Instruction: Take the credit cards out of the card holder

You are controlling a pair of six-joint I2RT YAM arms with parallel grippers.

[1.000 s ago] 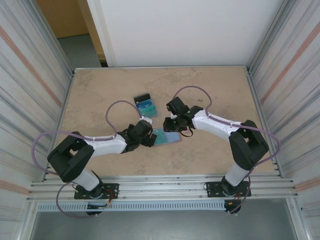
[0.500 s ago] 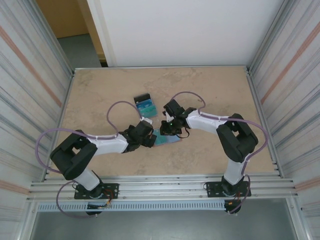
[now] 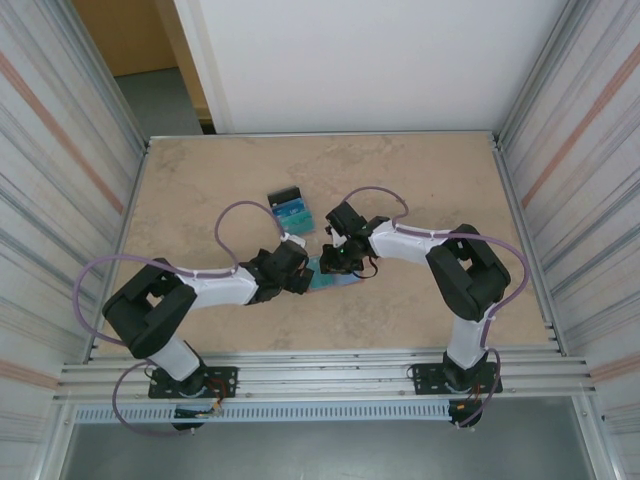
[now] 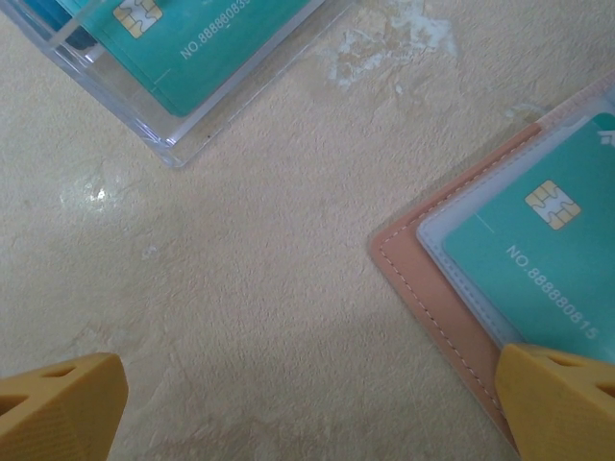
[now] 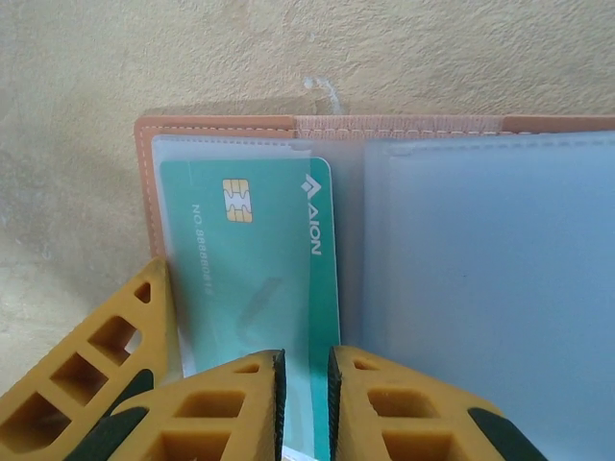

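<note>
Left gripper (image 4: 307, 408): jaws spread wide, nothing between them. Its right finger sits at the pink edge of the card holder (image 5: 221, 125); judged a hold-down, though contact can't be confirmed.

Right gripper (image 5: 306, 389): jaws almost closed, only a narrow slit. Tips are over the near end of the teal card (image 5: 255, 274), and teal shows through the slit. Can't tell whether the card is pinched or only pressed.

Card holder lies open and flat on the table (image 4: 240, 288), between the two grippers. In the right wrist view the teal card sits in the left clear pocket, running toward 12 o'clock from the fingertips. The right pocket looks frosted; contents unclear.

Step in hand, as judged: draw the card out toward 3 o'clock, through the pocket's open side.
- Keep the pull straight, or the plastic will bind.
- Left finger must pin the holder, or the holder drags along.
- Grip only the card, not the pocket film.

Farther off, at 11 o'clock of the holder in the top view: clear tray (image 4: 163, 144) holding a second teal card (image 4: 221, 38).
</note>
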